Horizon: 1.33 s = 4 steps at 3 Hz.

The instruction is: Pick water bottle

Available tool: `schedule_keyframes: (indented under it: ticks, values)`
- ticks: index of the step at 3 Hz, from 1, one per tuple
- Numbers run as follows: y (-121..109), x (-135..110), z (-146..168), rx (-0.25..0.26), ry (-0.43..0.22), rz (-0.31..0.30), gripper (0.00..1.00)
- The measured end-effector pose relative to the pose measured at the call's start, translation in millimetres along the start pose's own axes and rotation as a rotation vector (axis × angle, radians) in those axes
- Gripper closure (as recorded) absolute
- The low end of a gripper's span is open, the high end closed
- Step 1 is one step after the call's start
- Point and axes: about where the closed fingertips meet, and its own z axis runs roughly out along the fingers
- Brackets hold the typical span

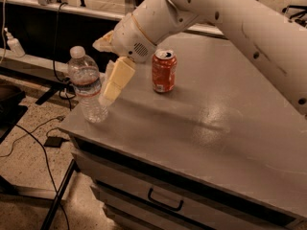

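gripper (111, 87) beside upright water bottle (87, 91), cap up

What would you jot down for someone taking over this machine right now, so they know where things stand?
Pincer: low over the table, right beside the water bottle, on the side towards the orange can. Whether it touches the bottle cannot be told.
Water bottle: upright, cap on, near the corner of the grey table.
Orange can: upright, further back, apart from the bottle.
Done: the pincer is at the bottle.
Left: grasp the bottle and lift it.
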Motion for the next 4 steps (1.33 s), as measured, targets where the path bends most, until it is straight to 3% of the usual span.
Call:
schedule_keyframes:
  ticks: [1,3,4]
  values:
    - [1,-2,2,0.0,-0.018,-0.004,0.0]
    - [0,-11,21,-0.043,-0.153,0.03,0.0]
    - [0,-11,21,-0.043,-0.153,0.03,0.0]
